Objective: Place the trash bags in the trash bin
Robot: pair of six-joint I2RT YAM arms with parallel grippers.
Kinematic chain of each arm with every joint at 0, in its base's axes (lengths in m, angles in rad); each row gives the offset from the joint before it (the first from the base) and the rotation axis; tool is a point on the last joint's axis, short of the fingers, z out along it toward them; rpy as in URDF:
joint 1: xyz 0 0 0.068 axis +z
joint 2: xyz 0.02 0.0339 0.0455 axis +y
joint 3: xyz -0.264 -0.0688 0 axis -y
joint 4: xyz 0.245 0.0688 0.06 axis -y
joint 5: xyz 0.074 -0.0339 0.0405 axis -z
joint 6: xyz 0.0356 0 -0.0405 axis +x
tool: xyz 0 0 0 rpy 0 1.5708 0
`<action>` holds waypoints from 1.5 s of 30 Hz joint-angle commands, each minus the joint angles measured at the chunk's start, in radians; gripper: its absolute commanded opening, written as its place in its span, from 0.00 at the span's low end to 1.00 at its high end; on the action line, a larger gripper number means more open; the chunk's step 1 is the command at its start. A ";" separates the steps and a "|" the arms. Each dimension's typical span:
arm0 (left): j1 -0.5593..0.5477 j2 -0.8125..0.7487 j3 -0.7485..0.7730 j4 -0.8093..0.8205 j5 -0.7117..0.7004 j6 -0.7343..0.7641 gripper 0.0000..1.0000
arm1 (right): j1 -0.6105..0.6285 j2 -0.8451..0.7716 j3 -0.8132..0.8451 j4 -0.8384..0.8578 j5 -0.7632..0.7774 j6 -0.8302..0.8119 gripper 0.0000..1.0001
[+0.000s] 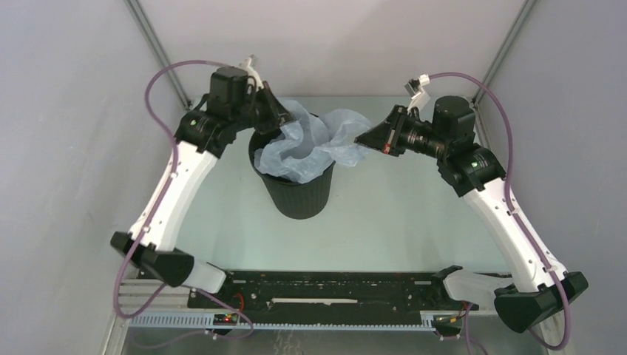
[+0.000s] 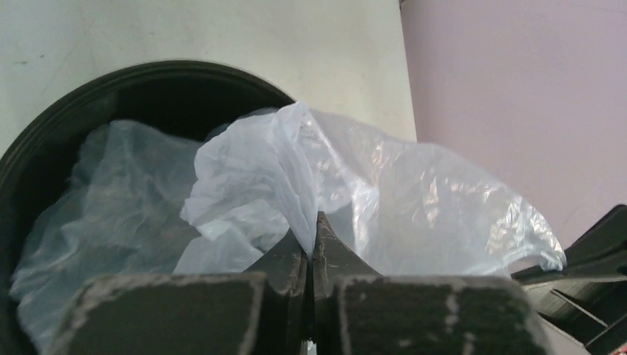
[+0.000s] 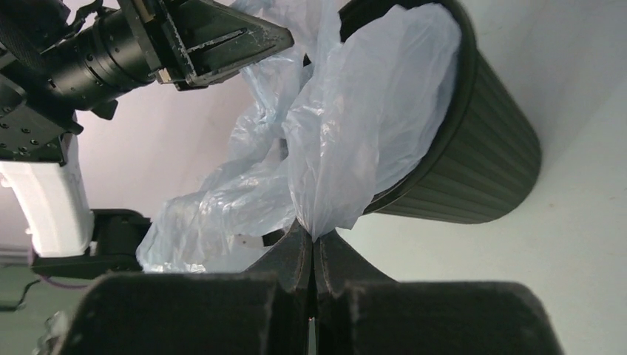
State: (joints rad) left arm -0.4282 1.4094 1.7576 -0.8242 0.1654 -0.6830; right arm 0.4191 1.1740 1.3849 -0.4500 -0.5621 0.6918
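Left gripper (image 2: 314,222): nearest your left wrist lens; jaws pressed together on a fold of the trash bag (image 2: 414,200), pinched right at the tips.
Right gripper (image 3: 314,235): likewise clamped, on a gathered corner of the film.
Trash bin (image 1: 299,196): upright between your two arms; dark ribbed wall tapering downward.
Bag position: part of the film sags inside the bin's mouth; the rest billows over the far and right rim, spanning your two grips.
Bag relative to left pincer: the fold rises straight from the tips, above the bin's mouth.
Bag relative to right pincer: the film narrows into the tips, beside the bin and outside its rim.
Risk, tearing: if you pull the grips apart, the thin film may rip or slip free, since both pinches are small.
Risk, tipping: if you drag sideways, film caught on the rim could topple the bin.
Risk, spill: if you release outside the rim, the overhang will likely slide onto the table (image 1: 399,222).
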 commanded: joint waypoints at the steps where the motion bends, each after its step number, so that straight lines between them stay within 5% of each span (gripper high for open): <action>1: -0.003 0.081 0.146 0.089 0.069 0.021 0.00 | -0.005 -0.038 0.041 -0.001 0.134 -0.079 0.00; 7: 0.053 0.116 0.217 0.092 0.098 0.133 0.00 | 0.038 0.034 0.060 0.038 0.177 -0.094 0.00; 13: 0.233 -0.178 -0.289 0.319 0.213 0.083 0.00 | 0.151 0.108 0.048 0.068 0.179 -0.096 0.00; 18: 0.330 -0.254 -0.446 0.331 0.200 0.098 0.00 | 0.147 0.233 0.095 0.051 0.125 -0.134 0.00; 23: 0.413 -0.250 -0.422 0.337 0.173 0.046 0.00 | 0.028 0.343 0.268 -0.161 0.081 -0.228 0.00; 45: 0.517 0.187 -0.140 0.450 0.291 -0.011 0.00 | -0.146 0.711 0.576 -0.297 -0.041 -0.285 0.01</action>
State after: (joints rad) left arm 0.0822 1.5330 1.5295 -0.4015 0.4019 -0.6605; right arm 0.2951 1.8275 1.8744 -0.7002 -0.5850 0.4385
